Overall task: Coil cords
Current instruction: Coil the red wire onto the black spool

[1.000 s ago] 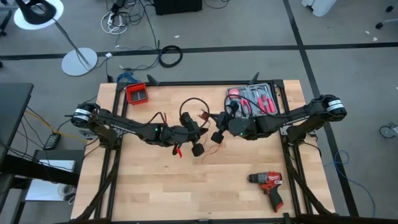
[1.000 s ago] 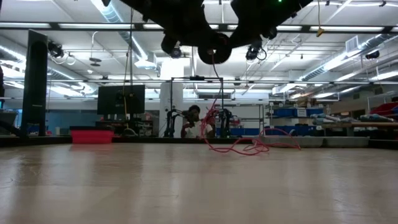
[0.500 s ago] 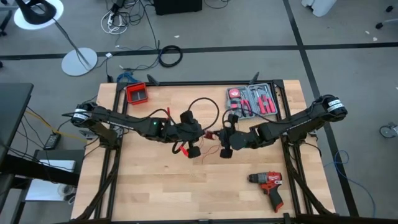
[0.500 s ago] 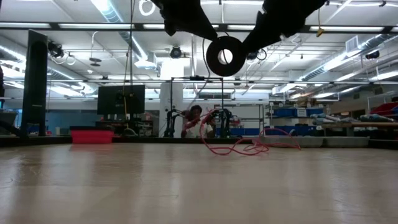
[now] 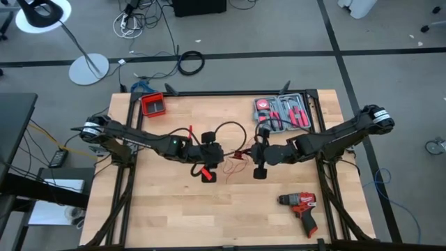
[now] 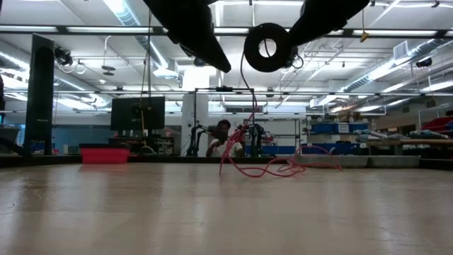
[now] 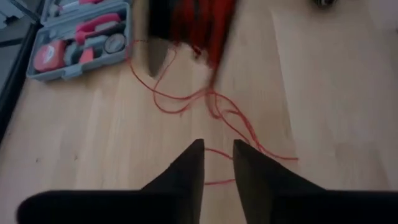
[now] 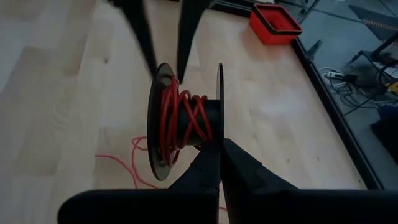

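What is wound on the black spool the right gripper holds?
Red cord is wrapped around the spool held by the right gripper; loose cord trails onto the table. The far flange face is hidden.

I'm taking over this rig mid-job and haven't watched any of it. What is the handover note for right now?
Left gripper: open, holding nothing, hovering over the loose cord beside the spool.
Right gripper: shut on the black spool, held up off the table near its middle.
Cord: several turns of red cord are on the spool; the loose cord trails from it in loops across the wood.
Done: winding started.
Left: pick up the loose cord and wind it on, probably feeding with the left gripper.
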